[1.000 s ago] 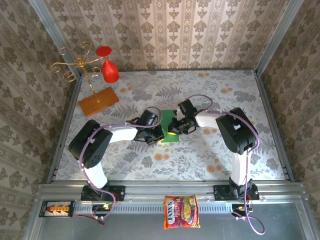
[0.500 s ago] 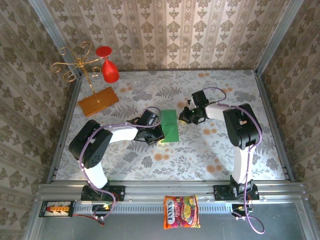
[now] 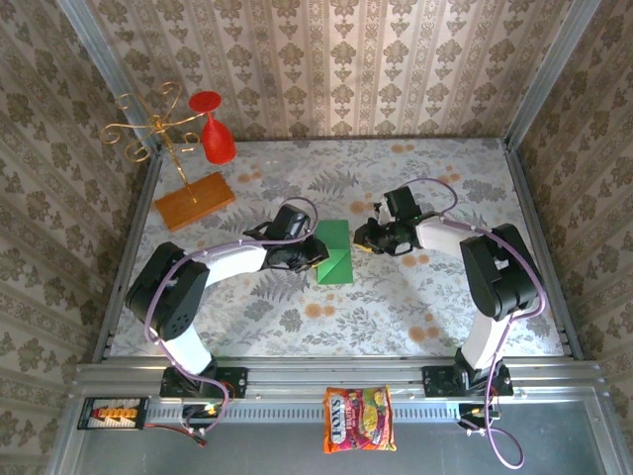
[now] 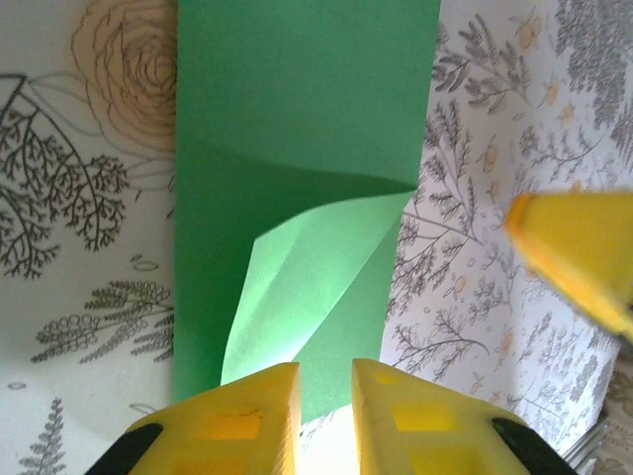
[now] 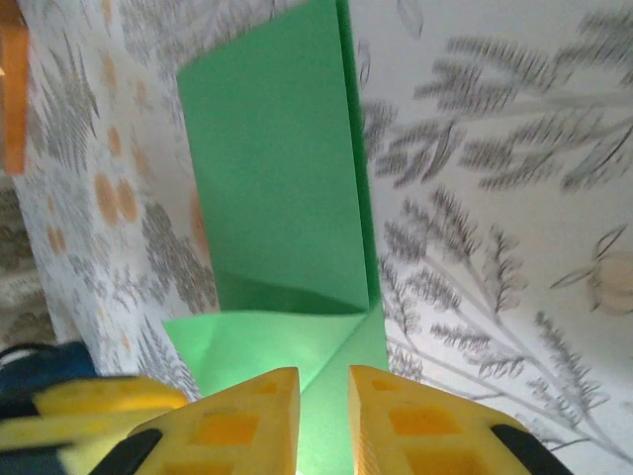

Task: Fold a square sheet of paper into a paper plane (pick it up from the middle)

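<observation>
The right gripper (image 5: pixel 323 386) hangs low over the flowered table (image 5: pixel 495 198), its two yellow fingers (image 5: pixel 237 421) a narrow slit apart with nothing clamped between them. Just beyond the tips lies the square sheet of paper (image 5: pixel 277 178), bright green and folded into a long strip running far, with a paler flap turned across its near end. At the left sits the blurred left gripper (image 5: pixel 89 406), and an orange board (image 5: pixel 10 99) edges in at the far left.

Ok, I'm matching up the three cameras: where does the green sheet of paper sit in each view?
Top external: the thin bright green paper sheet lies near the picture's centre.
Left wrist: upper centre, running down to the bottom edge.
Right wrist: centre-left, from the top edge down.
Shared landmark: its paler folded-over corner flap.
</observation>
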Action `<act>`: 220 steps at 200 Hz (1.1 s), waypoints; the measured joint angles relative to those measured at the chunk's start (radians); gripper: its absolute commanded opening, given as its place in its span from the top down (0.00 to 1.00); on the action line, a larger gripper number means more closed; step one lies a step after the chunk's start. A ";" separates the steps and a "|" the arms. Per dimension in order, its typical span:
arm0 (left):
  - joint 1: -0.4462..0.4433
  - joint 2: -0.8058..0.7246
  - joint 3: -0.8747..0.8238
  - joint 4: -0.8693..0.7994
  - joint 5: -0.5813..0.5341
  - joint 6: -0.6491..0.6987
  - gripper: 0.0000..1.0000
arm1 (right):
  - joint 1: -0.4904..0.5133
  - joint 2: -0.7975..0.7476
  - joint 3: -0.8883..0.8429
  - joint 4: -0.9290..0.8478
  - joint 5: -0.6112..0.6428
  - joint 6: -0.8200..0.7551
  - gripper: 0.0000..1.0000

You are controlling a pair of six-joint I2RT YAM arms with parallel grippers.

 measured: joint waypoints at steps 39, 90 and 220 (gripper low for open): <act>0.000 0.044 0.000 0.018 0.007 0.000 0.82 | 0.078 0.000 -0.008 -0.003 0.001 0.010 0.81; 0.005 0.048 0.000 0.027 0.006 -0.001 0.81 | 0.085 0.011 -0.009 0.011 0.009 0.058 0.67; 0.023 0.047 -0.030 0.033 0.005 0.000 0.81 | 0.102 0.096 -0.011 0.153 -0.054 0.187 0.74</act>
